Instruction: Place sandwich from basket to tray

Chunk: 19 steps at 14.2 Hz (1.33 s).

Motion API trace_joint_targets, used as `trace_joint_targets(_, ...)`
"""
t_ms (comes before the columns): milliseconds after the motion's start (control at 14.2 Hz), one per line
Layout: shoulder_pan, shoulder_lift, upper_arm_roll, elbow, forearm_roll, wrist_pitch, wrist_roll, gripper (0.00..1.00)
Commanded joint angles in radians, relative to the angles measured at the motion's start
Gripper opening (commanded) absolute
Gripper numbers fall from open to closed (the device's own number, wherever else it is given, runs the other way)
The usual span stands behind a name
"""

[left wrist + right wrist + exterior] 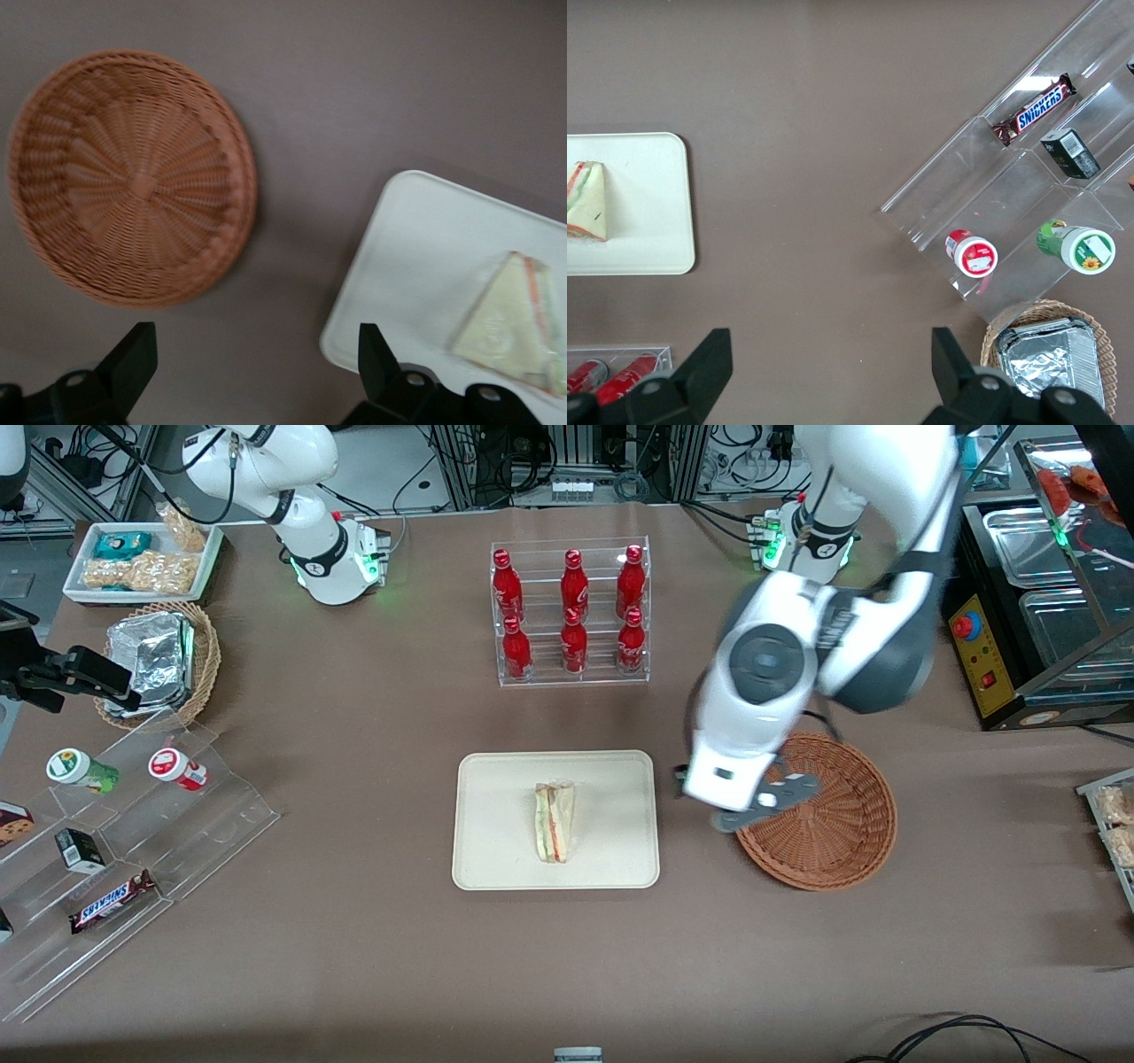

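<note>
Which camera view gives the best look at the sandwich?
The front view: the sandwich lies whole and sharp on the tray. The right wrist view cuts it at the frame edge; the left wrist view shows it blurred. The open gripper hangs between basket and tray.

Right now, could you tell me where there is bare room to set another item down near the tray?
The tray is bare around the sandwich. The basket holds nothing, but the open gripper hangs over its rim. Bare table lies between tray and bottle rack, and nearer the front camera. The acrylic steps have bare room between the items.
</note>
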Motion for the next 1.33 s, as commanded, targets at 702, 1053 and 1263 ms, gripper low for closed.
trace_joint_targets(702, 0.383, -0.444, -0.009, -0.363, -0.063, -0.114, 0.715, 1.0)
trace_joint_targets(1053, 0.438, -0.469, -0.018, -0.335, -0.06, -0.099, 0.843, 1.0)
trace_joint_targets(1263, 0.457, -0.471, -0.026, -0.32, -0.061, -0.054, 0.843, 1.0)
